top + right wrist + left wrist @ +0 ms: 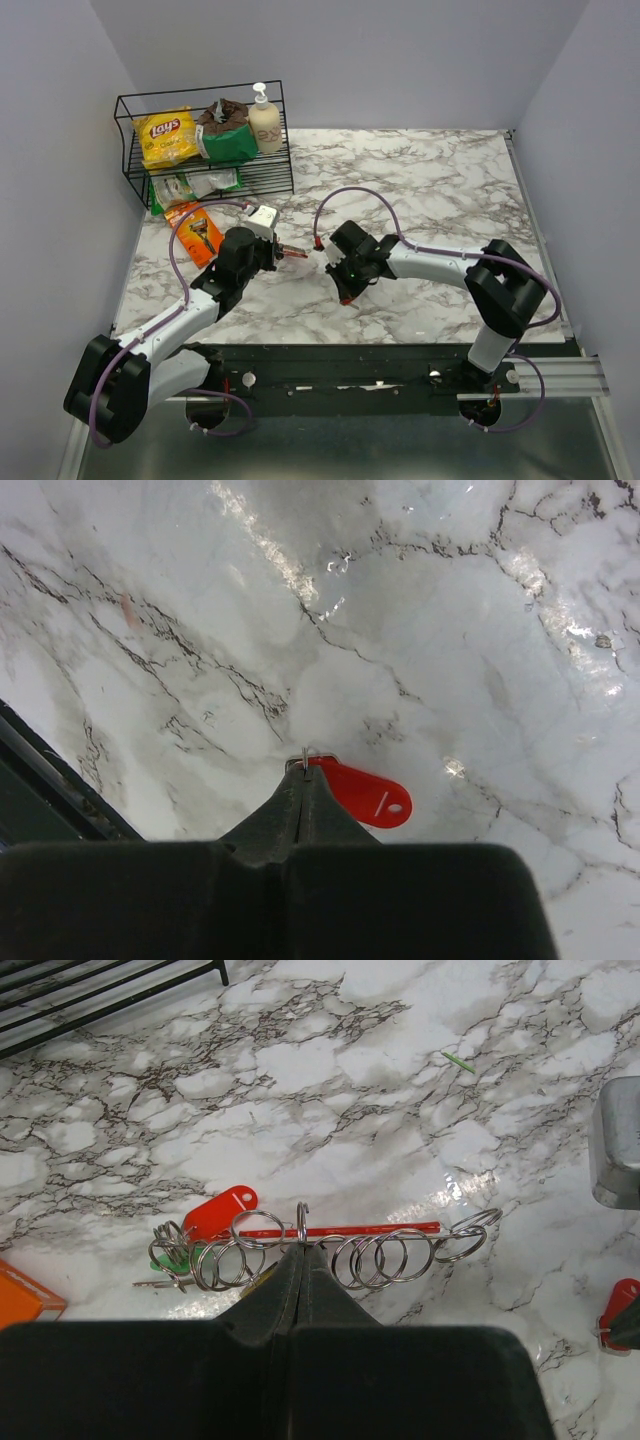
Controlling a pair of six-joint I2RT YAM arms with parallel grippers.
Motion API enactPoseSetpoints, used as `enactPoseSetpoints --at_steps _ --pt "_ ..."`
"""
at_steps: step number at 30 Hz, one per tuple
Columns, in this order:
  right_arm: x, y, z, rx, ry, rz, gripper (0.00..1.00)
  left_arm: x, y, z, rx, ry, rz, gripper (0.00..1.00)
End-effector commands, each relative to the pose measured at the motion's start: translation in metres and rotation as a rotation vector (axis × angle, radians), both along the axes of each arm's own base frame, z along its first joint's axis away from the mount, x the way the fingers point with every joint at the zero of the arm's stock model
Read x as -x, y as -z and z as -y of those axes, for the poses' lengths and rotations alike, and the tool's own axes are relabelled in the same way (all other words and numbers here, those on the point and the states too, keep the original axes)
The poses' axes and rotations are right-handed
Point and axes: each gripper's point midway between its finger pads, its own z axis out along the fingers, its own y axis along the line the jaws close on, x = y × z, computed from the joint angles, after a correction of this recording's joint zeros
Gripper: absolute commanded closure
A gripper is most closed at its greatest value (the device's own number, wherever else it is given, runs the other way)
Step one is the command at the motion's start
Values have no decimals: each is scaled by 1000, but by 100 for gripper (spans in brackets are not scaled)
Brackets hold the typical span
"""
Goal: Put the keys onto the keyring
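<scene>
- Here, the left fingers are pressed together, pinching the keyring, a thin red bar strung with silvery rings.
- A red key head sits by the keyring's left end.
- The right fingers are closed on the small metal loop of another red-headed key.
- From above, both arms meet near the middle of the marble surface, fingers facing, close but apart.
- A wire rack of snacks stands at the far left corner.

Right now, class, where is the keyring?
In the left wrist view, the keyring is pinched mid-length in the shut left pincer, with a red key just behind its image-left end.
</scene>
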Motion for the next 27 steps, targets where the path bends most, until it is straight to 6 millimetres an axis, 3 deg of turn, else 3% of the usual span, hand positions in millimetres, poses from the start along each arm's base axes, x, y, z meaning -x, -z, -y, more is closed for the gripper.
enactPoseSetpoints --at_steps 1,6,11,23,27 --pt "-7 -17 2 -10 -6 62 99 -7 -27 6 40 16 72 100" --pt "-13 -42 -6 -82 -39 130 99 -6 -30 8 46 36 96 100" --pt "-30 -61 3 -77 -32 273 99 -1 -39 16 72 96 149 100" --pt "-64 -107 29 -79 -63 529 99 38 -40 72 52 468 235 100" --pt "-66 -117 34 -91 -82 570 99 64 -41 90 71 621 285 100"
